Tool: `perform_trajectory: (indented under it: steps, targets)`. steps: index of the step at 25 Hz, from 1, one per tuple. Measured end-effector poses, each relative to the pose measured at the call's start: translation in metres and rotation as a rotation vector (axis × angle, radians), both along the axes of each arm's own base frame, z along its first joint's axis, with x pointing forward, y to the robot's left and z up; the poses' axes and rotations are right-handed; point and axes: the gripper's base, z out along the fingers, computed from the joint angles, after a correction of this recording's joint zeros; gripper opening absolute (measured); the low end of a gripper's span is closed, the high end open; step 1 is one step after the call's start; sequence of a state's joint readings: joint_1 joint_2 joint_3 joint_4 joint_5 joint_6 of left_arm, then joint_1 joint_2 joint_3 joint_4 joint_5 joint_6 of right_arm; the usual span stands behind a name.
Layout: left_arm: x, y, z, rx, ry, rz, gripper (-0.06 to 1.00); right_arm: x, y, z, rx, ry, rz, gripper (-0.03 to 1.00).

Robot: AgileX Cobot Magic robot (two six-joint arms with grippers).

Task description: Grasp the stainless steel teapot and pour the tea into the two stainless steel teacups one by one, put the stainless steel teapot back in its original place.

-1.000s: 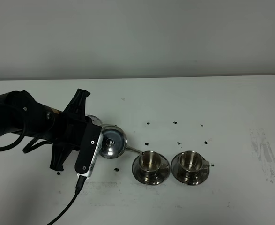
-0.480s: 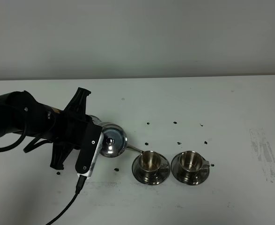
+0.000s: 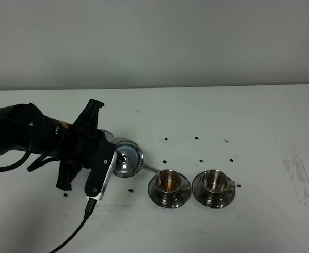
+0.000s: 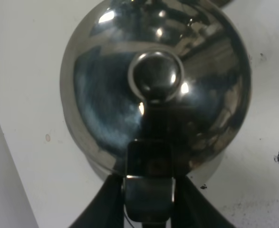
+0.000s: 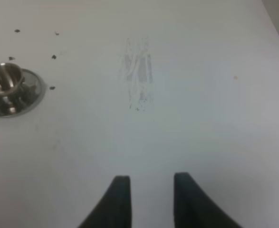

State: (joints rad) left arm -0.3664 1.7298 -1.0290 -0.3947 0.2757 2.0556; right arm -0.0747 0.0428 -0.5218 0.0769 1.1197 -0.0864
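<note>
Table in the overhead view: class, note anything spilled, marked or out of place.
Small dark specks dot the white table behind and beside the cups, perhaps splashes, and a grey scuffed smear marks its right side. The teapot tilts only to pour.

A: Where can a gripper pass?
B: Over the white tabletop [image 3: 259,121], behind and right of the two small shiny steel cups on round saucers [image 3: 213,182].
A: What blocks the left?
B: The black robot arm [image 3: 33,139] and the shiny bell-shaped steel teapot [image 3: 127,158], its spout at the left cup [image 3: 169,181].
</note>
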Motion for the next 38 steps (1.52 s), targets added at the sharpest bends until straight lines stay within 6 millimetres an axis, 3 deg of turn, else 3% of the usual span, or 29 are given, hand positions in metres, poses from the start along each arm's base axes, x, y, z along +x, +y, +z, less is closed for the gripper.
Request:
perform_trajectory:
  steps: [38]
  targets:
    - [0.0013, -0.0086, 0.0027, 0.064, -0.102, -0.073, 0.22, 0.0000, 0.0000, 0.0000, 0.000, 0.000, 0.000, 0.23]
